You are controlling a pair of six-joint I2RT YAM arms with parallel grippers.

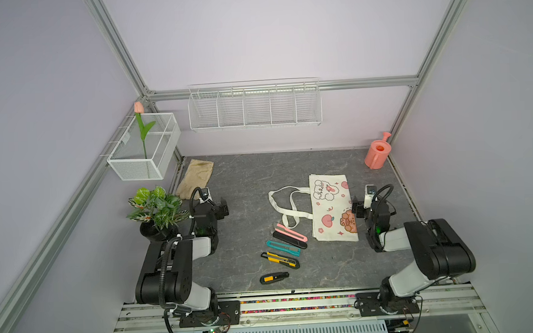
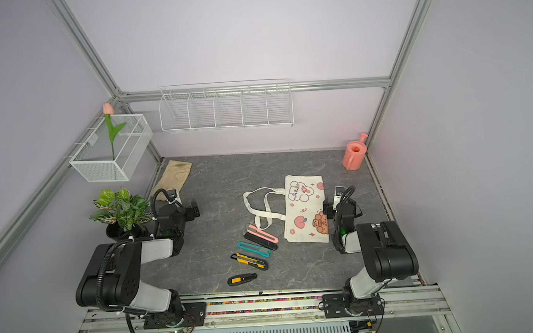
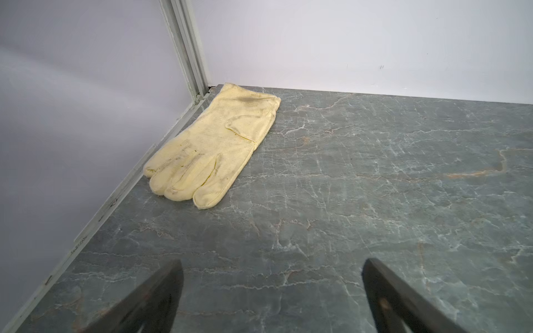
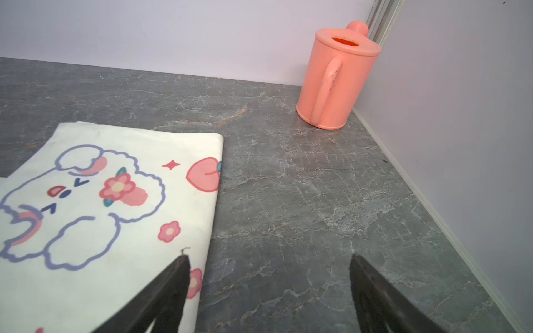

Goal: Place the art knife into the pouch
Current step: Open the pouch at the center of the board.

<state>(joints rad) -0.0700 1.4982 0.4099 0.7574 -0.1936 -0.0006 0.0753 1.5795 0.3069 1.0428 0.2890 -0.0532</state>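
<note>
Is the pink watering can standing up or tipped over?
Standing up: the watering can sits on its base, opening facing up.

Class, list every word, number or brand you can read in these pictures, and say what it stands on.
None can be read.
pouch: cartoon pictures only, no words.
teal knife: any marking is too small to read.
table's edge strip: faint marks, too blurred.

Robot test cell in a lab.
Aluminium frame [image 1: 363,83] around plain lilac panels [image 1: 268,34]; left arm [image 1: 171,270] and right arm [image 1: 432,252] bolted to a near rail [image 1: 296,316]; props: wire rack [image 1: 255,109] far, potted plant [image 1: 155,207] left.
</note>
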